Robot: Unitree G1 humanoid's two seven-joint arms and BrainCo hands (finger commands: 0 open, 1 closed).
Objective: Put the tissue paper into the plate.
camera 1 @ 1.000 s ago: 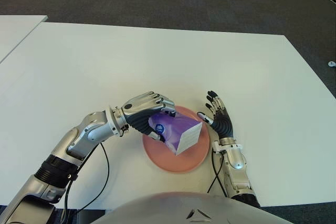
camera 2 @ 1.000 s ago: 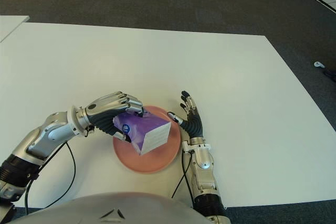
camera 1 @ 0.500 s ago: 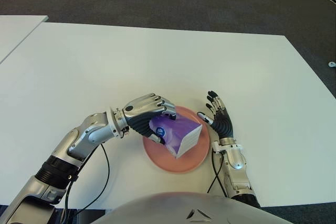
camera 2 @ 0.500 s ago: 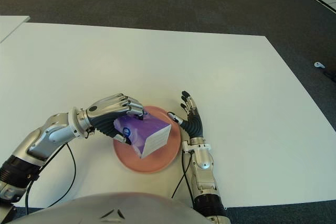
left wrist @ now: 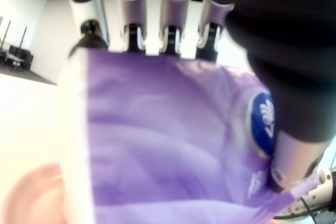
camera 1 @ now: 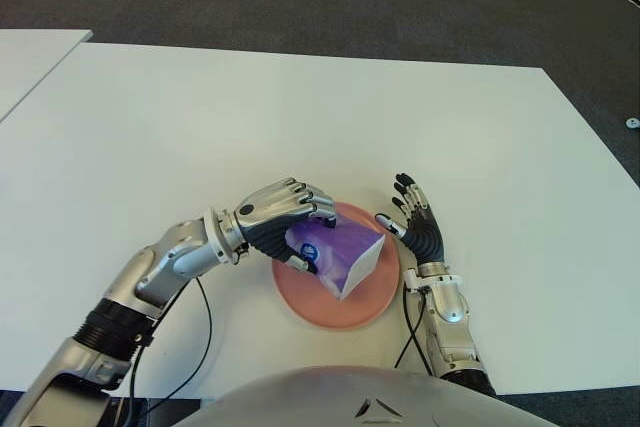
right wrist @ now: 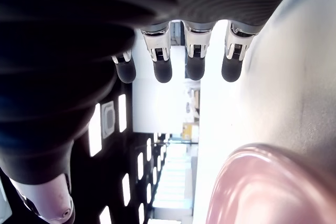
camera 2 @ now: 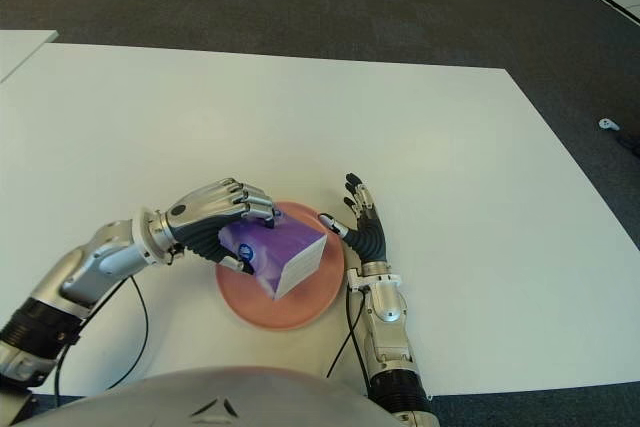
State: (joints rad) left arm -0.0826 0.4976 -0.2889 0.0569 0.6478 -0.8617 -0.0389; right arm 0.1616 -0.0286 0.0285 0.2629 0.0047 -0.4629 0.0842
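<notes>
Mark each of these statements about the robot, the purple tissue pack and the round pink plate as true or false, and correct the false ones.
1. The left hand grips the purple tissue pack. True.
2. The pack is over the white table, clear of the round pink plate. False: it is over the plate.
3. The right hand holds the plate's rim. False: it shows beside the plate, on its right, fingers spread, holding nothing.
4. The pack is tilted. True.
</notes>
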